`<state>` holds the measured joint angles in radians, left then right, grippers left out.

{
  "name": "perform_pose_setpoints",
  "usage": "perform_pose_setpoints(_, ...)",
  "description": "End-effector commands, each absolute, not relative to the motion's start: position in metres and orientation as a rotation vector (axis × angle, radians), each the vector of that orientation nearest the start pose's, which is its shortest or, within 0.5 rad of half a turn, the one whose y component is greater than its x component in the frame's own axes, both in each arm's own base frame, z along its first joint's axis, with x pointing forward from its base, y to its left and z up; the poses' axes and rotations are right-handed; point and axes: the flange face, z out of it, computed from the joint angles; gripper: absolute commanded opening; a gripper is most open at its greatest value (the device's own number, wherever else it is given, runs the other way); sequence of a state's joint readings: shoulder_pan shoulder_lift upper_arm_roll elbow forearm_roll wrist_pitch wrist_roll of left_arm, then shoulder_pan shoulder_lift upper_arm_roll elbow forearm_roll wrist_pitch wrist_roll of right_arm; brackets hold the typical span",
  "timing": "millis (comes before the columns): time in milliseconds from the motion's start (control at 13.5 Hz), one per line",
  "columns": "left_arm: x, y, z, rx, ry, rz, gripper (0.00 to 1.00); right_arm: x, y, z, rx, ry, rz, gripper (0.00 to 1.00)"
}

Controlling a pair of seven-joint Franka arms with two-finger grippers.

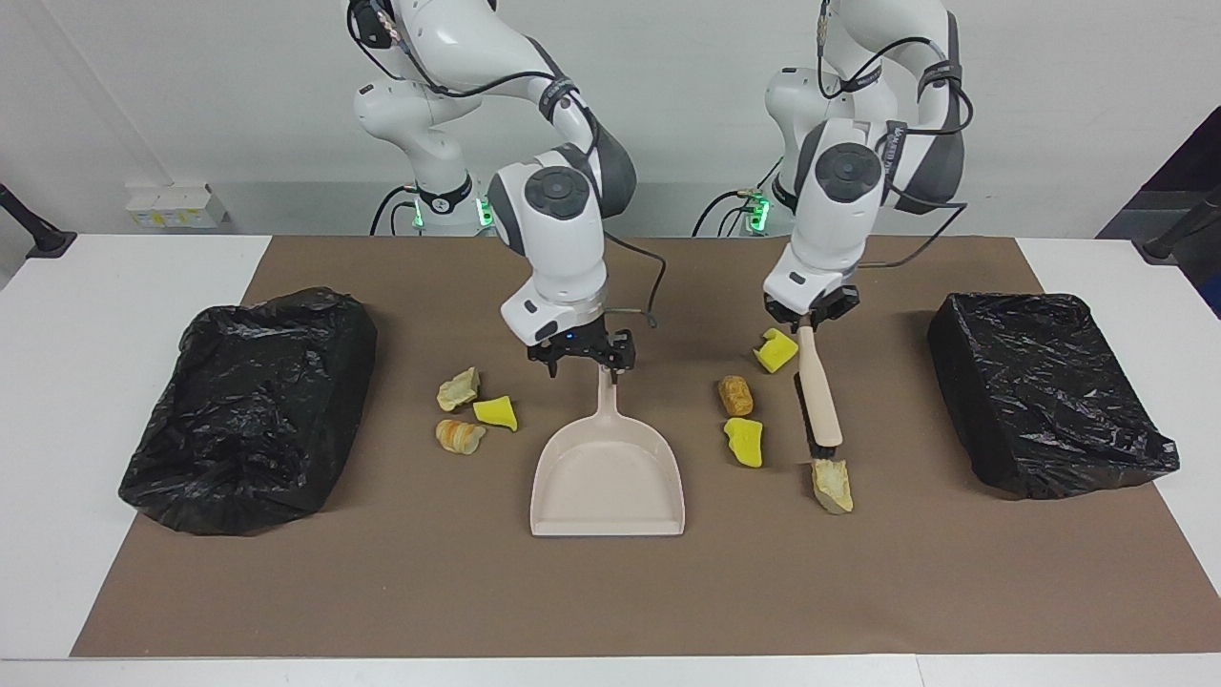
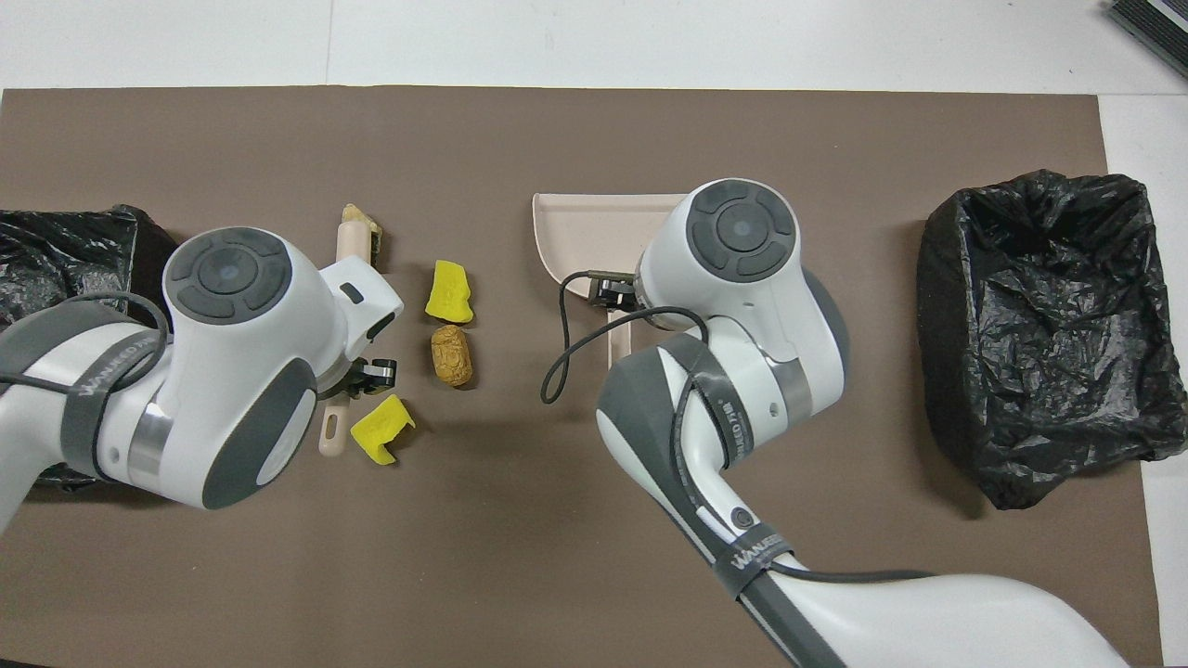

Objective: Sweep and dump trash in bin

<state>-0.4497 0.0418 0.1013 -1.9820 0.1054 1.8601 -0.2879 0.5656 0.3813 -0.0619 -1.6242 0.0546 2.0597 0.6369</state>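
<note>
My left gripper is shut on the beige handle of the brush. The brush is in the air above the mat, and its black bristles hang near a beige lump. My right gripper is open, its fingers still well above the handle end of the pink-beige dustpan. More trash lies between dustpan and brush: a cork-like cylinder and two yellow sponge chunks. Beside the dustpan toward the right arm's end lie a beige lump, a yellow chunk and a striped lump.
A bin lined with a black bag stands at the right arm's end of the brown mat. A second black-bagged bin stands at the left arm's end. In the overhead view both arms cover much of the mat's middle.
</note>
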Motion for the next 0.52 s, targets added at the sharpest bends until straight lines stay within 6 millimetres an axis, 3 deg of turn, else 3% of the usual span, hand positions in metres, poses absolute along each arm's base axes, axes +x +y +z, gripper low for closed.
perform_pose_setpoints(0,0.53,-0.149,0.433,-2.972,0.221,0.191,0.0,0.572,0.348,0.376,-3.092,0.193,-0.023,1.0)
perform_pose_setpoints(222,0.543,-0.112,0.429,-2.981,0.262,0.194,0.0,0.561,0.346,0.351,-3.103,0.147,-0.004,1.0)
perform_pose_setpoints(370,0.549,-0.095,0.429,-2.989,0.246,0.178,0.0,0.562,0.346,0.35,-3.101,0.133,-0.01,1.0)
perform_pose_setpoints(444,0.553,-0.086,0.426,-2.99,0.265,0.18,0.0,0.562,0.345,0.35,-3.101,0.133,-0.012,0.89)
